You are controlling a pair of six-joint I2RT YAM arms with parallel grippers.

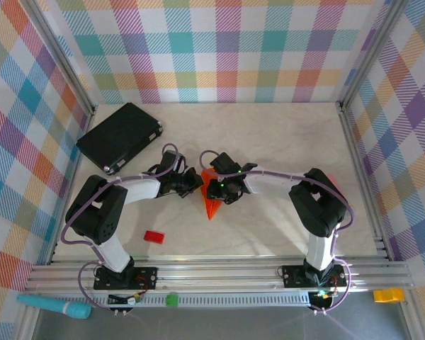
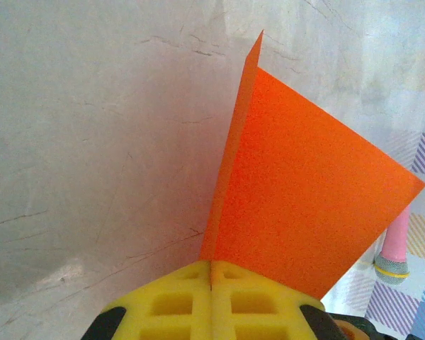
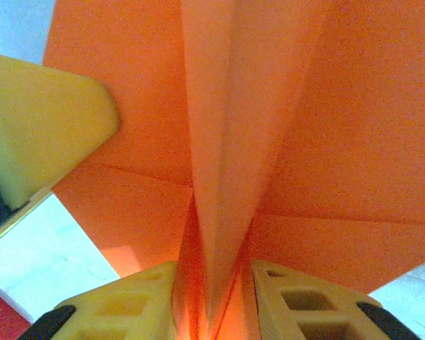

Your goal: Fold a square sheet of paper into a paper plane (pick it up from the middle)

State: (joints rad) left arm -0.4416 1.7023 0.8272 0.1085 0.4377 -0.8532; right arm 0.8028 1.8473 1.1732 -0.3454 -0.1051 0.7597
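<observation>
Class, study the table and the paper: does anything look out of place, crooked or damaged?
Nothing looks damaged. The orange paper, pinched by the left gripper with the right gripper open around it, shows clean creases and no tears. The black case lies crooked to the table edges at the far left. A small red block sits loose near the left arm.
</observation>
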